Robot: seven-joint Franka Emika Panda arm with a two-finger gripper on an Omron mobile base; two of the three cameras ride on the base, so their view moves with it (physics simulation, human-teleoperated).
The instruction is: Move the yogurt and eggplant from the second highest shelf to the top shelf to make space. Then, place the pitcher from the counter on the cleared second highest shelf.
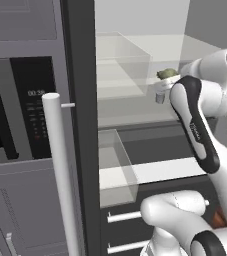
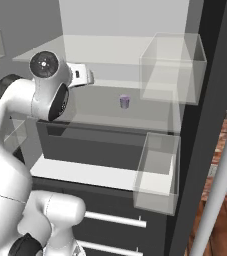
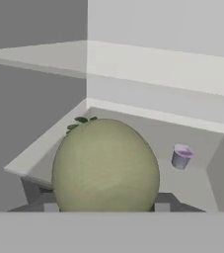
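The gripper [image 3: 103, 206] is clamped on the eggplant [image 3: 105, 165], holding it clear above the second highest shelf [image 3: 148, 133], probably for lifting to the top shelf [image 3: 148, 64]. Farther back on the second highest shelf stands the yogurt [image 3: 181, 156], awaiting its turn.

Even, diffuse rendered light is filling all views; no glare is showing. Fridge interior is reading bright, cabinets at left dimmer. Shadows are staying soft and faint. Hand view is looking slightly soft, low-resolution.
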